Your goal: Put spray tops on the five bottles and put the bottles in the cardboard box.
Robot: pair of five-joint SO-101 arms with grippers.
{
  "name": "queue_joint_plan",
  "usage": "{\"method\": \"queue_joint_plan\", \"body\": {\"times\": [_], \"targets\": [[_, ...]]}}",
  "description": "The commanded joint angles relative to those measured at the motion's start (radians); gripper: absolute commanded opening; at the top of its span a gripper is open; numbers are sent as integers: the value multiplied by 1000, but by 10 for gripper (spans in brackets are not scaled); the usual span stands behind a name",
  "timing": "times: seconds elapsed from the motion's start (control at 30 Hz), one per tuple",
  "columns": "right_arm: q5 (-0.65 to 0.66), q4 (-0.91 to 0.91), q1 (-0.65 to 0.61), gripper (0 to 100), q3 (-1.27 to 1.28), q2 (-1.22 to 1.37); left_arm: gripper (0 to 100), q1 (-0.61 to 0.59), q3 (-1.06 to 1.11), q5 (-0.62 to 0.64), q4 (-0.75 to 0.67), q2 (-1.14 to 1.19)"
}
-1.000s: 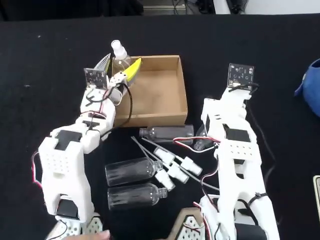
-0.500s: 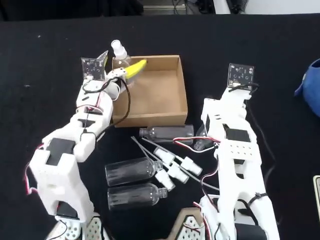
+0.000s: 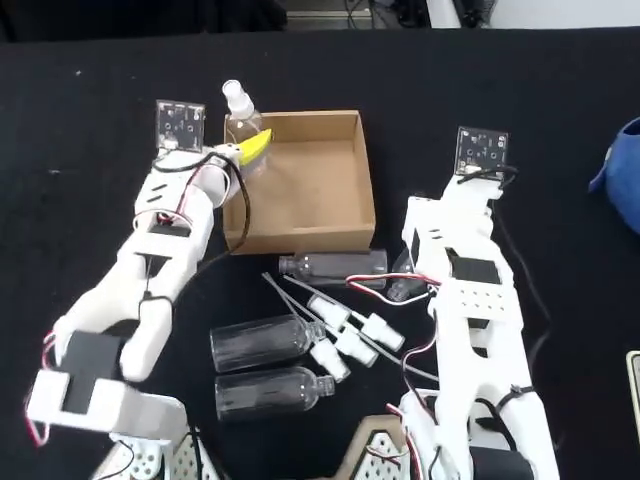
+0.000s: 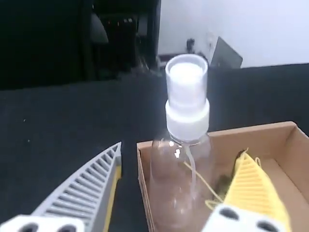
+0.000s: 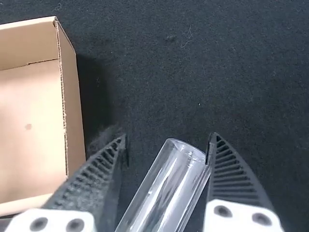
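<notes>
Left gripper [image 3: 244, 145] gapes wide around capped bottle [image 3: 240, 118], upright at cardboard box's [image 3: 360, 180] 10 o'clock corner. Uncapped bottle [image 3: 335, 265] lies at the box's 6 o'clock, neck toward 9. Left wrist view: capped bottle stands between the spread jaws, spray top up. Right wrist view: right gripper [image 5: 169, 140] open astride the uncapped bottle.

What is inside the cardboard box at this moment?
A bottle with its spray top stands upright in a box corner, the left hand's yellow finger beside it. The hand covers the bottle's base.

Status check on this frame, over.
Left gripper jaws open by spray-topped bottle standing in cardboard box corner. Right gripper jaws open astride uncapped bottle. Nothing blocking.
</notes>
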Motion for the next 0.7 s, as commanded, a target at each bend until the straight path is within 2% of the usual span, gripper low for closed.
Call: {"method": "queue_joint_plan", "body": {"times": [0.0, 0.3, 0.67], "targets": [[-6, -25, 14, 240, -10, -45, 231, 4, -13, -12, 192, -143], [-6, -25, 14, 240, -10, -45, 234, -19, -7, -20, 520, -213], [-6, -25, 14, 240, -10, -44, 231, -7, -10, -14, 540, -267]]}}
